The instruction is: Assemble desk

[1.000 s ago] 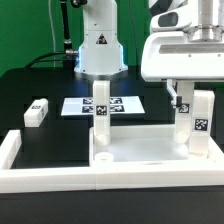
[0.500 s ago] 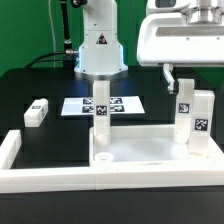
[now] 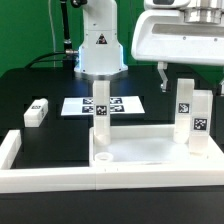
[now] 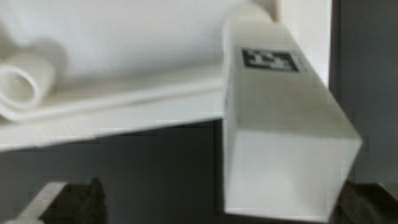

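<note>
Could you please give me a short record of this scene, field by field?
tabletop: white tray, rim up
left leg: upright in tabletop
rear right leg: upright, below gripper
front right leg: upright beside it
loose leg: lying flat, exterior view's left
marker board: flat behind tabletop
gripper: open, above right legs, holding nothing

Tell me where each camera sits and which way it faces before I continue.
Wrist view: on the wrist, looking down the end effector at a tagged leg and the tabletop; only its dark fingertips show.
Exterior view: off the arm, facing the robot's base across the tabletop; base and end effector show.
Shared: that leg, the tabletop.
</note>
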